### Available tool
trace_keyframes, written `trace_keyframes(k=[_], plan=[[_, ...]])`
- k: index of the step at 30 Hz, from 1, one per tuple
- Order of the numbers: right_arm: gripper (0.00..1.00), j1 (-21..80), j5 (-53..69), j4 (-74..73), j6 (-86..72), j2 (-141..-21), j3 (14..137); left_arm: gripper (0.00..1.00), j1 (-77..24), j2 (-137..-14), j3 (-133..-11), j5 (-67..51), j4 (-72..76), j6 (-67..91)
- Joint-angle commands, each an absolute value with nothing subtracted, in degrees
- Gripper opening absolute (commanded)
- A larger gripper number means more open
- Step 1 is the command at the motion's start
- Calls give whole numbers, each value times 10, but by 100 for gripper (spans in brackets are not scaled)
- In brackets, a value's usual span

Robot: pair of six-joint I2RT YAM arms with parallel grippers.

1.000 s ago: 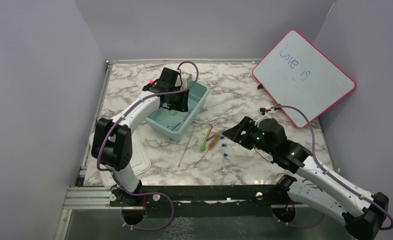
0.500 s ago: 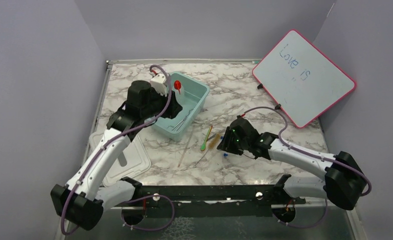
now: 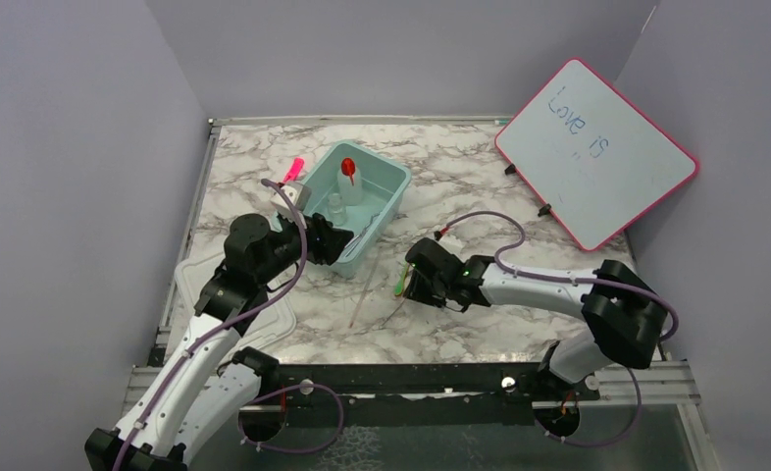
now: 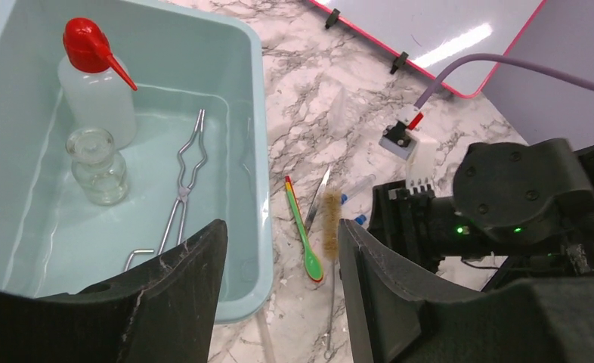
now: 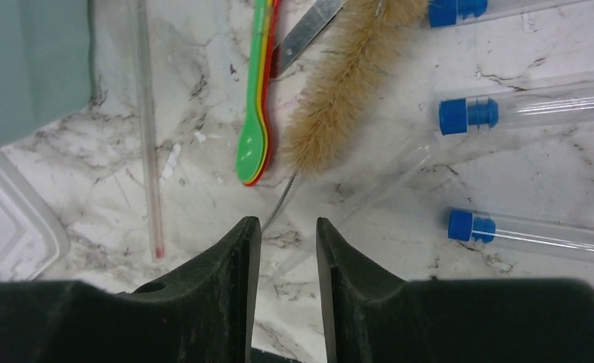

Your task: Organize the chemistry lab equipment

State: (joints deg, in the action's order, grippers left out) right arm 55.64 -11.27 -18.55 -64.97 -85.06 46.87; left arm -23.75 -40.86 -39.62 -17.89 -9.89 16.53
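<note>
Top external: table (image 3: pixel 460 167), marble. Bin (image 3: pixel 382 211) at 11 o'clock of centre.

Left wrist: the bin holds:
- a red-capped bottle (image 4: pixel 97 87)
- a glass vessel (image 4: pixel 96 168) just beside the bottle, at its 6 o'clock
- tongs (image 4: pixel 187 181) at the vessel's 3 o'clock

Left gripper (image 4: pixel 277 242): fingers wide apart, empty, over the bin's near rim.

Right wrist: these lie loose on the marble:
- a green spoon (image 5: pixel 252 128)
- a brush (image 5: pixel 345 83) just beside the spoon, at its 3 o'clock
- a rod (image 5: pixel 147 128) at 9 o'clock
- blue-capped tubes (image 5: pixel 468 115) at 3 o'clock

Right gripper (image 5: pixel 287 231): fingers narrowly parted, gripping nothing, above the brush's wire stem.
</note>
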Motion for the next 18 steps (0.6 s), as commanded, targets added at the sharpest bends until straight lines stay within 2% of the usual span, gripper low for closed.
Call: trace_keyframes(k=[1, 12, 18], plan=[[37, 567, -174, -207, -709, -902, 501, 59, -241, -408, -395, -198, -66, 174], [36, 576, -184, -207, -749, -981, 527, 60, -241, -402, -387, -212, -68, 177], [19, 578, -217, -231, -781, -967, 513, 61, -241, -408, -386, -205, -69, 177]])
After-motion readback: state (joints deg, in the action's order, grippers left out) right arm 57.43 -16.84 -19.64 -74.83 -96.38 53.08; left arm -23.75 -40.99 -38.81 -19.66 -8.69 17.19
